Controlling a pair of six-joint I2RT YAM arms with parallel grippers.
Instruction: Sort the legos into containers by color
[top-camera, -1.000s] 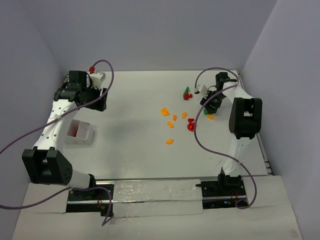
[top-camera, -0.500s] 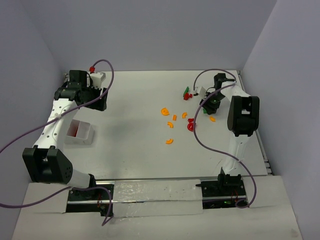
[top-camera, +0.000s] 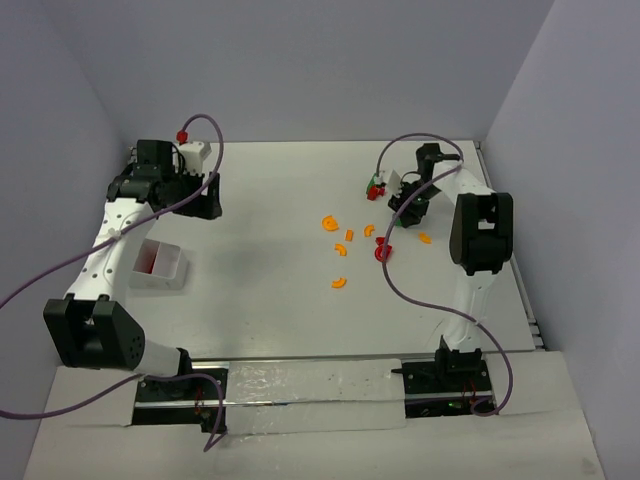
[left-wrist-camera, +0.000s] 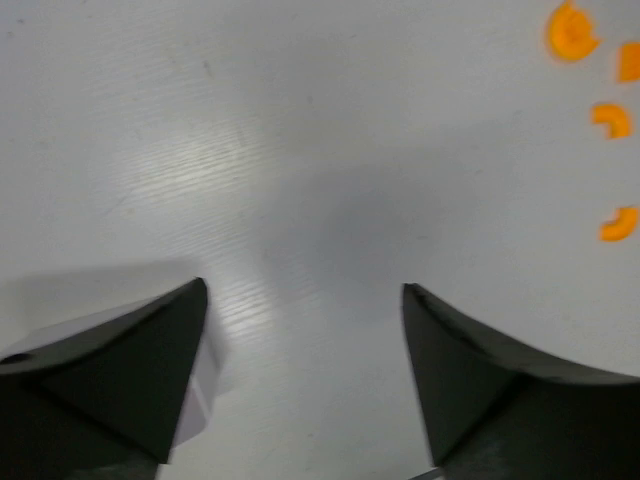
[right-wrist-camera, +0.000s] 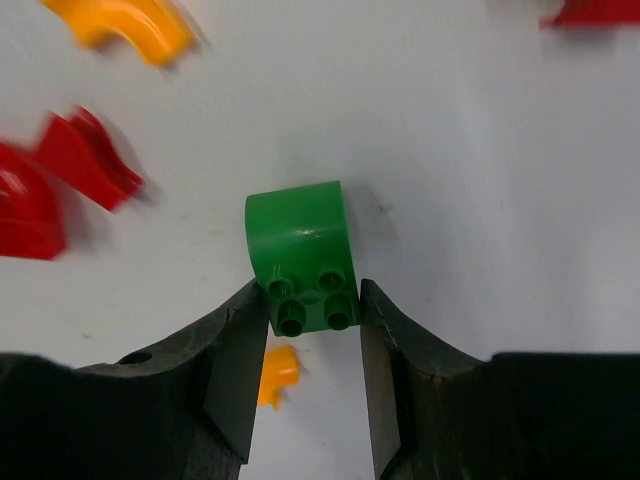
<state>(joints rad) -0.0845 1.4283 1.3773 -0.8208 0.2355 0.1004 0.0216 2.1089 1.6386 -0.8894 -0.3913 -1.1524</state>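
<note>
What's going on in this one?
The right gripper has its fingers closed against both sides of a green lego held just above the table, among loose red pieces and orange pieces. The left gripper hangs open and empty above the table beside the white tray, which holds something red. Most legos are not yet sorted.

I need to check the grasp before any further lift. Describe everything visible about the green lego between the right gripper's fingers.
The green lego is a single glossy plastic piece with a smooth curved back and four round studs in a square on the end nearest the wrist camera. It is held just above the white table. Its studded end sits inside the right gripper, whose fingers appear to press on both its sides. The red pieces to its left lie apart from it.
</note>
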